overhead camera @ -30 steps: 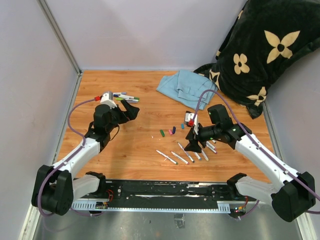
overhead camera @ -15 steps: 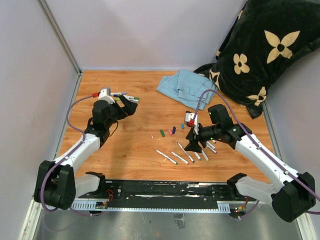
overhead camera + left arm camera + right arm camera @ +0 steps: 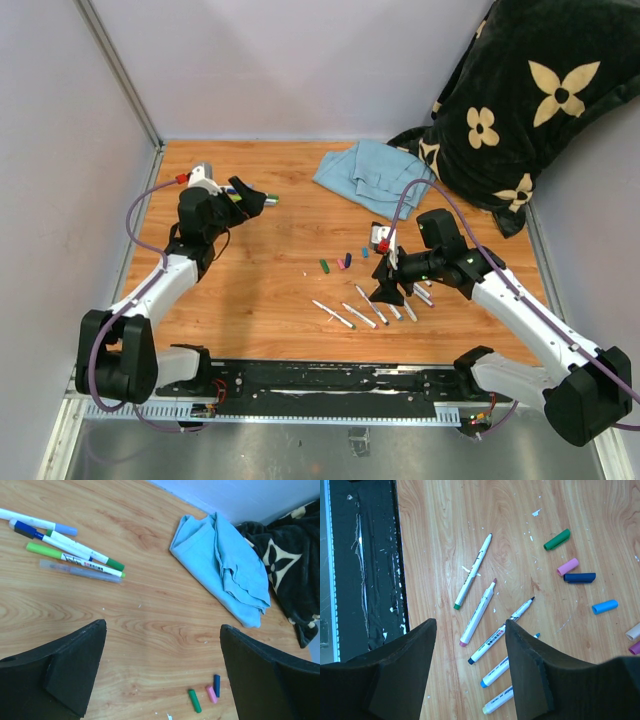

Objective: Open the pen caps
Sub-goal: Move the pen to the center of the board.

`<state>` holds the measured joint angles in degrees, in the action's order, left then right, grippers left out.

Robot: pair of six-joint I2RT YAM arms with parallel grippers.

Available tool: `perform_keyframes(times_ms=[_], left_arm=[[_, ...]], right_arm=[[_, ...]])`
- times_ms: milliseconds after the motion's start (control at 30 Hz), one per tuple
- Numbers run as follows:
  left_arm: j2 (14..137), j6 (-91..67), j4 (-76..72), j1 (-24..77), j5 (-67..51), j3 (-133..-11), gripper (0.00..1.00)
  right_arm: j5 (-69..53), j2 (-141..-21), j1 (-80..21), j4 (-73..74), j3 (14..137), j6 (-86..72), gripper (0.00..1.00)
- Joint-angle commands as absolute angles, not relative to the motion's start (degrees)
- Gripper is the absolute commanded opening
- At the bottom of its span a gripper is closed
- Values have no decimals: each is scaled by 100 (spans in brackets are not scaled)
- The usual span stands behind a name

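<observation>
On the table [image 3: 260, 290], pen caps [image 3: 557, 539] lie near uncapped markers [image 3: 473, 571].

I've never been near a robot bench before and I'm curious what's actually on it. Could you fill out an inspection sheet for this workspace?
Surface: wooden tabletop, scattered with white flecks.
Job's things: loose caps in green, pink, dark blue and light blue lie beside the uncapped markers; capped markers lie in a far-left group.
Clutter: blue cloth and flowered dark blanket.
Grippers: left gripper open and empty; right gripper open above the uncapped markers, also empty.
Cables: purple cables loop along both arms.
Surroundings: pale walls; black rail at the near edge.
</observation>
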<state>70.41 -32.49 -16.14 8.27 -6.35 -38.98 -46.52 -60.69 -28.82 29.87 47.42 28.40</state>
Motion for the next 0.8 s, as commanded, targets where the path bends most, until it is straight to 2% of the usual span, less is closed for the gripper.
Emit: perform_keyframes(times_ms=[0,767], left_arm=[[7197,-3133,-1528,692,-769,-4166,99],[7902,-3101,-844,483,-454,-4852,99]], right_arm=[[-4772,-5972,-2760,3041,4918,2918,59],[-4764,-5959,-2733,3042,4918,2927,59]])
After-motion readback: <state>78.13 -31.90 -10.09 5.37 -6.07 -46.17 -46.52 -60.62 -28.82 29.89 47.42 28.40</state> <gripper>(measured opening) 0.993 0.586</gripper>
